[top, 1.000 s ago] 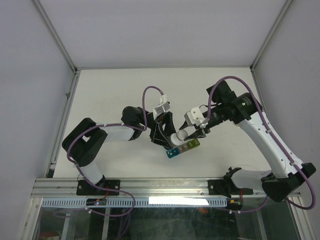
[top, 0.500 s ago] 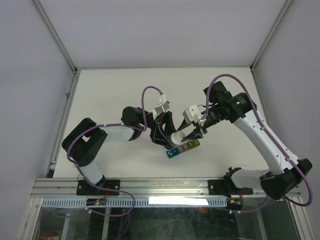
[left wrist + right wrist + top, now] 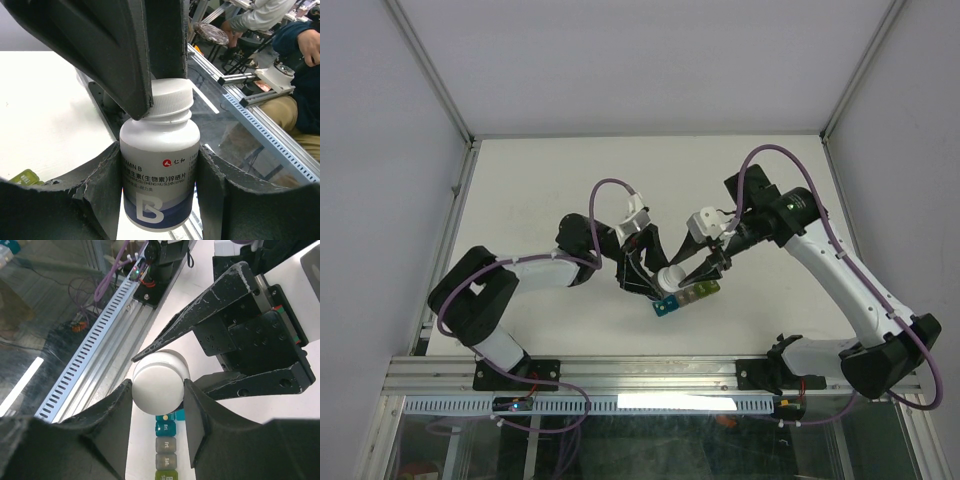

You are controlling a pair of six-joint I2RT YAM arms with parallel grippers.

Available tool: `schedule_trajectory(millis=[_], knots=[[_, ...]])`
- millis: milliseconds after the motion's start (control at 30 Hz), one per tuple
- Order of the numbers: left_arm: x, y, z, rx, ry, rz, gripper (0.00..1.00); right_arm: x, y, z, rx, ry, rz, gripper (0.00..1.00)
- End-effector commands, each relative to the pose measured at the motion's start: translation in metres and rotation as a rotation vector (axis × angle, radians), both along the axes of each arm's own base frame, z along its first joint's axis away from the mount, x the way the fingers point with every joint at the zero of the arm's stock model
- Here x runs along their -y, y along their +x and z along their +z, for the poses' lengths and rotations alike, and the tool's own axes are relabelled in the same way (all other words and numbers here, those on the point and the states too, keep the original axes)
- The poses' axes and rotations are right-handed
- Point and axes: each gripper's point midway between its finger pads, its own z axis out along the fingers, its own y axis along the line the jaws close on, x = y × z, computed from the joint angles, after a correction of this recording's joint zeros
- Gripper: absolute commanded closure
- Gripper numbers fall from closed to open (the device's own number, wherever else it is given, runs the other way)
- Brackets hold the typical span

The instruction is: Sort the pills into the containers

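A white pill bottle (image 3: 160,170) with a blue "B" label hangs over the table, and my left gripper (image 3: 160,167) is shut on its body. My right gripper (image 3: 157,390) is shut on the bottle's white ribbed cap (image 3: 157,382). In the top view the two grippers meet at the bottle (image 3: 675,277), the left gripper (image 3: 655,275) from the left and the right gripper (image 3: 705,265) from the right. Just below lie the containers (image 3: 166,445), a strip of teal, grey and yellow-green cubes (image 3: 685,296). One small yellow pill (image 3: 165,417) lies in the open teal end compartment.
An aluminium rail (image 3: 620,375) runs along the table's near edge, with both arm bases bolted to it. White walls with metal posts (image 3: 450,190) close the table's left, right and far sides.
The left arm's elbow has swung left and lower, and its wrist has turned. The right wrist has drawn slightly left. The bottle stays held over the containers.
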Motion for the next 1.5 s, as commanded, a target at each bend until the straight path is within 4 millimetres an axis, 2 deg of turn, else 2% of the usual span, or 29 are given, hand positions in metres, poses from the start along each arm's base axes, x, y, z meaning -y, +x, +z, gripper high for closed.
schedule_trajectory(millis=[0,200,367,567,733,833,933,1133,1300,1433,1467], knots=[[0.010,0.025,0.043,0.195,-0.163,0.207,1.00,0.002,0.003,-0.016,-0.077,-0.070,-0.030,0.68],[0.018,0.054,0.047,0.184,-0.092,0.382,1.00,0.002,0.008,-0.028,-0.023,-0.151,-0.070,0.69],[0.020,0.060,0.049,0.117,-0.075,0.423,1.00,0.001,0.019,-0.036,0.036,-0.179,-0.136,0.69],[0.018,0.067,0.065,0.101,-0.127,0.503,1.00,-0.001,0.016,-0.041,-0.017,-0.185,-0.141,0.69],[0.022,0.081,0.057,0.105,-0.056,0.558,1.00,-0.003,0.016,-0.032,-0.014,-0.165,-0.131,0.70],[0.024,0.079,0.049,0.083,-0.022,0.530,1.00,-0.002,0.013,-0.027,0.040,-0.130,-0.113,0.70],[0.025,0.067,0.045,0.057,-0.017,0.458,1.00,-0.001,0.010,-0.024,0.086,-0.097,-0.092,0.71],[0.021,0.045,0.052,0.021,-0.030,0.313,1.00,0.002,0.004,-0.018,0.143,-0.071,-0.036,0.74],[0.020,0.042,0.054,-0.010,-0.006,0.296,1.00,0.005,0.015,-0.007,0.215,-0.081,-0.082,0.78],[0.018,0.039,0.061,-0.051,-0.005,0.276,1.00,0.007,0.015,-0.002,0.263,-0.072,-0.075,0.79],[0.021,0.041,0.055,-0.072,0.010,0.266,1.00,0.008,0.015,-0.001,0.272,-0.071,-0.072,0.79]])
